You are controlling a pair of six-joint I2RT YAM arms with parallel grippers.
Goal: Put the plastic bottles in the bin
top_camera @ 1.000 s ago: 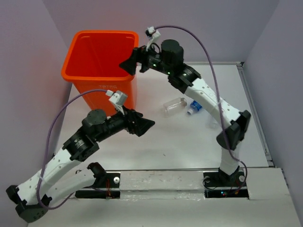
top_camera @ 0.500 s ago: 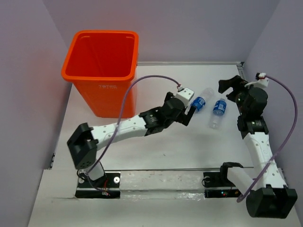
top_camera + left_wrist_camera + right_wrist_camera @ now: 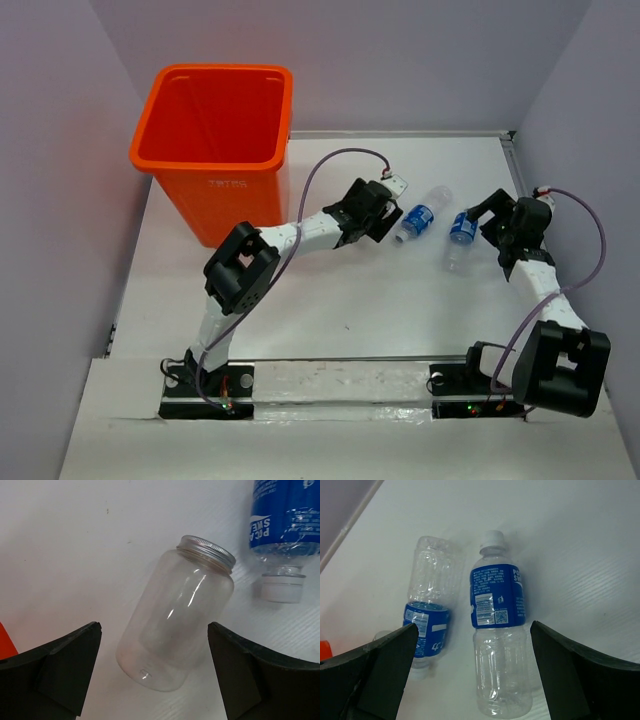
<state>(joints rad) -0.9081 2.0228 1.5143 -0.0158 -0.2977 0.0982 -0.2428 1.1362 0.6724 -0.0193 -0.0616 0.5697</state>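
Observation:
The orange bin (image 3: 215, 190) stands at the far left. My left gripper (image 3: 383, 214) is open and low over a plain clear bottle (image 3: 175, 620) with a silver cap. The bottle lies on the table between the fingers and is hidden in the top view. A blue-labelled bottle (image 3: 420, 213) lies just right of it and also shows in the left wrist view (image 3: 285, 520). My right gripper (image 3: 482, 226) is open above a second blue-labelled bottle (image 3: 459, 237). The first labelled bottle lies beside it (image 3: 427, 615).
The white table (image 3: 340, 290) has a raised edge along the back and right sides. A sliver of the bin shows at the left edge of the left wrist view (image 3: 3, 642). Purple walls close in on three sides.
One second ago my right gripper was at the bin's rim and the left was over the middle of the table. Both now sit at the bottles; since half a second ago the right moved down and a little toward the front.

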